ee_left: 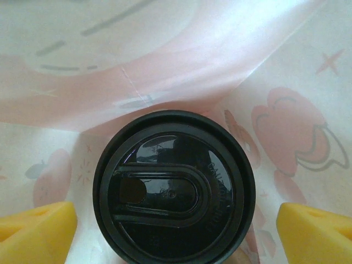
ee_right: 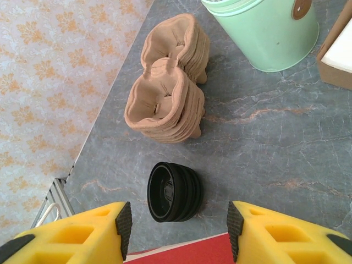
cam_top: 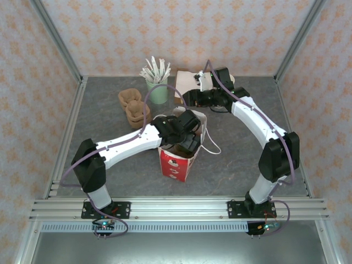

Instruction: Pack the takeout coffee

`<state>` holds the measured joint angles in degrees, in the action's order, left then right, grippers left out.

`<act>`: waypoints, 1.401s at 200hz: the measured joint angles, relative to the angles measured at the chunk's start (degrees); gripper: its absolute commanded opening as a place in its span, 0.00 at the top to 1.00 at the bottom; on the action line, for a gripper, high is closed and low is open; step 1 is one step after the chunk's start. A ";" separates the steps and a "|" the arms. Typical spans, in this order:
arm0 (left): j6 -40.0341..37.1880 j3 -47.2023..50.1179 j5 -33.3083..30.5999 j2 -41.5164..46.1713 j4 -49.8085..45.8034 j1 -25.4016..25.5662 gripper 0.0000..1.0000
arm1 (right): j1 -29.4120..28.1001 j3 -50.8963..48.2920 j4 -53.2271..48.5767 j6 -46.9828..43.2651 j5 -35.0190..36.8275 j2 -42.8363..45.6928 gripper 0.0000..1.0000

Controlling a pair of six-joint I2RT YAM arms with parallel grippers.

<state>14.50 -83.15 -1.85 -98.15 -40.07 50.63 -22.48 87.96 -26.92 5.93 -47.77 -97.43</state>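
The takeout coffee [ee_left: 173, 190] stands inside the red-and-white paper bag [cam_top: 175, 165], and I look straight down on its round black lid. The bag's printed inner walls [ee_left: 286, 126] rise around it. My left gripper [ee_left: 176, 228] reaches down into the bag's mouth and is open. Its yellow fingers [ee_left: 36, 234] stand to either side of the lid with a gap on both sides. My right gripper [ee_right: 180, 223] hovers open over the table behind the bag, with nothing between its pads.
A stack of loose black lids [ee_right: 173, 191] lies on its side below the right gripper, next to the bag's red edge [ee_right: 181, 254]. Brown pulp cup carriers [ee_right: 168, 93] and a green bucket [ee_right: 264, 27] of sachets stand further back. A cardboard box [cam_top: 184, 77] is at the rear.
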 measured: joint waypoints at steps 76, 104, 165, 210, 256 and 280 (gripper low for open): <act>-0.02 -4.04 0.57 0.28 -3.89 0.00 0.12 | 0.00 0.00 0.02 0.02 0.04 0.15 0.49; -0.07 -4.20 0.48 0.87 -4.50 0.00 0.12 | 0.04 0.00 0.79 0.35 0.33 0.17 0.49; 0.22 -5.07 -0.50 1.05 -5.75 0.02 0.17 | 2.08 1.95 1.81 2.69 2.54 0.28 0.49; 0.79 -7.34 -2.12 -2.05 -6.19 0.85 0.21 | 3.50 3.98 -3.69 3.56 6.32 4.55 0.45; 3.19 -9.79 -4.92 -4.66 -7.52 1.18 0.20 | 3.52 4.72 -11.19 5.27 8.85 14.93 0.43; 4.85 -12.02 -6.29 -5.01 -8.66 1.18 0.19 | 3.52 1.57 -13.33 7.28 9.05 21.59 0.42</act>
<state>19.35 -95.18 -8.14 -103.15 -48.73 51.81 -18.96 89.54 -40.25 13.21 -38.72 -75.83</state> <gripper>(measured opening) 0.807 0.571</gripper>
